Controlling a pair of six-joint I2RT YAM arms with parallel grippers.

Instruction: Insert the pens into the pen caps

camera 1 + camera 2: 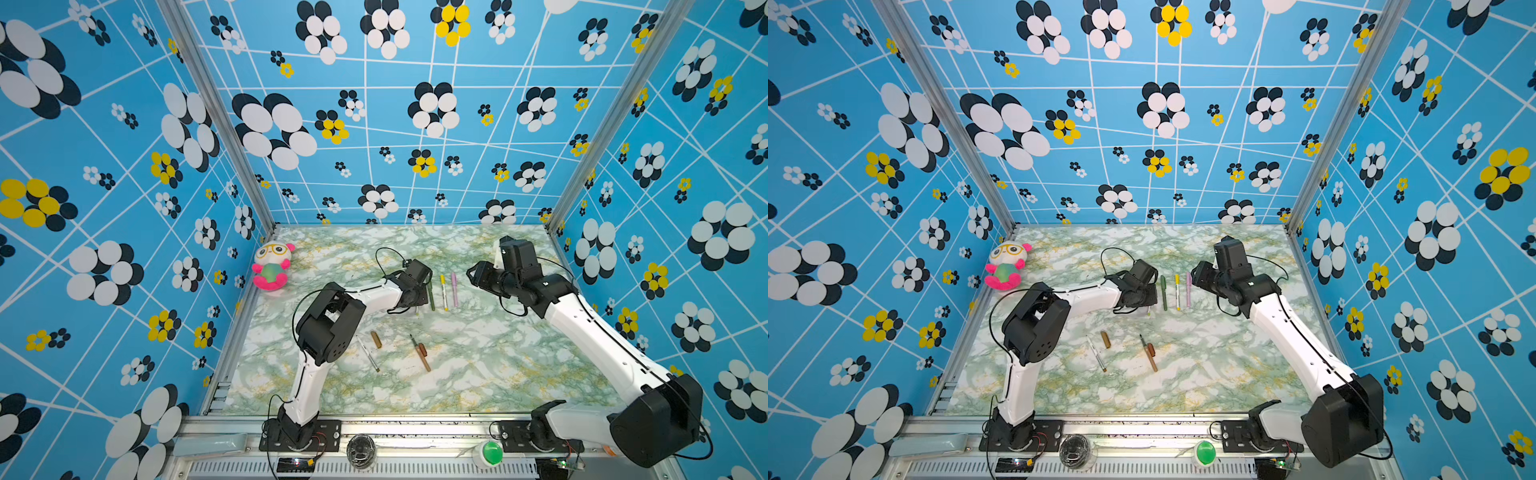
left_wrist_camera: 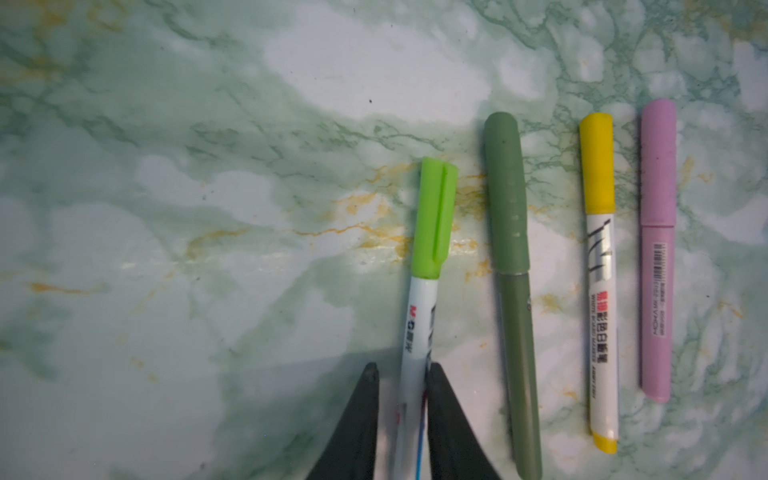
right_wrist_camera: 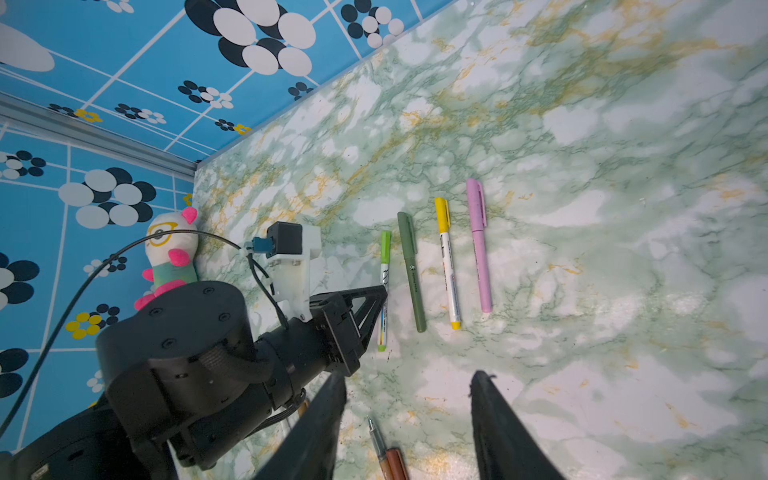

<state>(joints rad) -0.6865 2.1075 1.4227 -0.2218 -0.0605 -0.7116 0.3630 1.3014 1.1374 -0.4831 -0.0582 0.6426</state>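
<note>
Your left gripper (image 2: 403, 368) straddles the lime-capped white pen (image 2: 419, 320), jaws slightly apart, just beside the dark green pen (image 2: 511, 257). Your right gripper (image 3: 409, 376) hangs half open, holding nothing. These pens are probably light, stiff and slick: pinch mid-barrel, not the lime cap (image 2: 436, 216).

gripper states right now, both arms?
Left gripper: slightly open, astride the lime-capped pen, gap on one side.
Right gripper: open, empty.

Glossy table (image 2: 166, 208) — smooth plastic pens (image 2: 602, 332) (matt caps (image 2: 436, 216))
</note>
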